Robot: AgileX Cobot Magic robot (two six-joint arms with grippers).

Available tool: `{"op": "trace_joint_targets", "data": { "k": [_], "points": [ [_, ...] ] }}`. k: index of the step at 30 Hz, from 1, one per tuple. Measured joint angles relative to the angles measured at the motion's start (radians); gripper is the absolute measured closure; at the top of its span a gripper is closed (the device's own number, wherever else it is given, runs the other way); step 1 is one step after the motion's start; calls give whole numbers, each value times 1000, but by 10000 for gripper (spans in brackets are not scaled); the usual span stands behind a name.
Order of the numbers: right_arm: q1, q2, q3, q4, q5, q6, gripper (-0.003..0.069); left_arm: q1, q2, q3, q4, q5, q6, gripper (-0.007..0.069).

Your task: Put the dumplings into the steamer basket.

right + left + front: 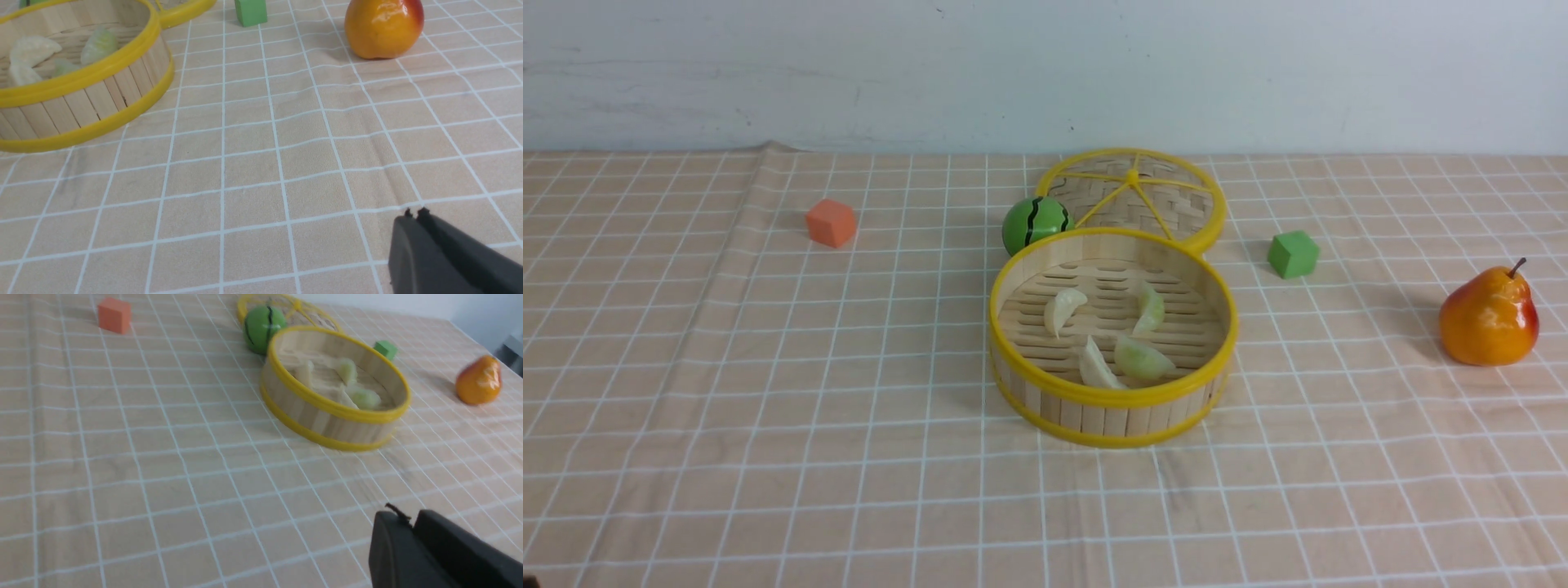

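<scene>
The steamer basket (1112, 398) stands at the table's middle, with yellow rims and a slatted floor. Several small pale dumplings lie inside it: one cream (1063, 309), one light green (1151, 309), one cream (1096, 366), one green (1141, 358). The basket also shows in the left wrist view (327, 416) and the right wrist view (81, 102), with dumplings inside (363, 398) (30, 49). My left gripper (410, 520) is shut and empty, above bare cloth in front of the basket. My right gripper (414, 216) is shut and empty, above the cloth. Neither arm shows in the front view.
The flat woven lid (1135, 196) lies behind the basket, and a green striped ball (1036, 224) sits beside it. An orange cube (832, 222) is far left, a green cube (1293, 254) right of the lid, a pear (1489, 317) at the right.
</scene>
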Motion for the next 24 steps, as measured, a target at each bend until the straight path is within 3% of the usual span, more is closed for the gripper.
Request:
{"op": "trace_joint_targets", "data": {
  "k": [2, 5, 9, 15, 24],
  "points": [
    [0, 0, 0, 0, 0, 0, 662, 108, 0, 95, 31, -170, 0, 638],
    [0, 0, 0, 0, 0, 0, 659, 242, 0, 208, 49, -357, 0, 638],
    [0, 0, 0, 0, 0, 0, 657, 386, -33, 312, 46, -469, 0, 638],
    [0, 0, 0, 0, 0, 0, 651, 472, -89, 389, 34, -448, 0, 638],
    [0, 0, 0, 8, 0, 0, 645, 435, -89, 395, 28, -261, 41, 638]
  ]
}}
